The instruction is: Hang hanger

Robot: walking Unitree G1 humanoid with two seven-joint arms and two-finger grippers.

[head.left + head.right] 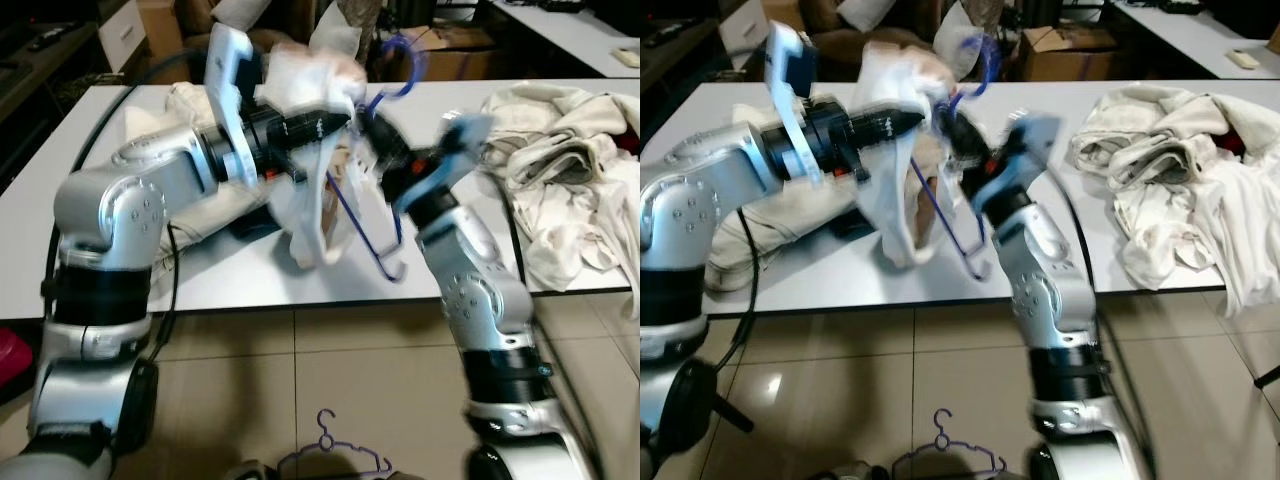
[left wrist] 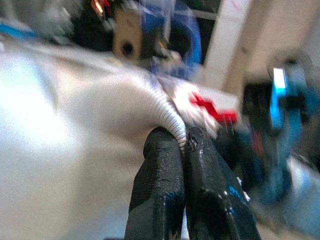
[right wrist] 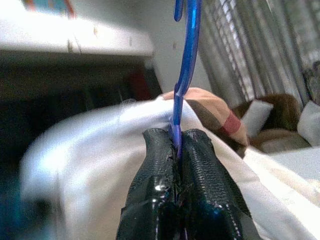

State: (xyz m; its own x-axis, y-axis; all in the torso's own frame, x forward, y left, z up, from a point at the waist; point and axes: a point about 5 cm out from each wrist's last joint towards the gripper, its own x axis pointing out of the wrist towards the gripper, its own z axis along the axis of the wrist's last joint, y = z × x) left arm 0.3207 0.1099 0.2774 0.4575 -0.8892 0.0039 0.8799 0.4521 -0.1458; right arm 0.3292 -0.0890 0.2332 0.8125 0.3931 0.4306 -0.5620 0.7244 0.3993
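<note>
Between my two jaws, above the near edge of the surface [image 1: 250,285], hangs a white garment [image 1: 310,215] threaded on a blue hanger [image 1: 350,205]. My right jaws [image 3: 177,137] are clenched on the hanger's neck, the hook rising straight out beyond their tips. My left jaws [image 2: 184,142] are pinched shut on the ribbed collar of the garment, just beside the hanger. Both eye views are blurred, so I cannot tell how well the shoulders sit on the hanger's arms.

I judge this to be the dressing step: the garment is being drawn over the hanger, and the hanging itself is not yet done. Next I must settle the collar around the neck of the hanger, let the cloth go from my left jaws, and carry the load by the right jaws alone to a rail, which I cannot see from here.

Beyond my right jaws a heap of pale laundry [image 1: 560,170] lies on the surface. Another hanger [image 1: 335,455] lies on the floor [image 1: 340,380] below me.
</note>
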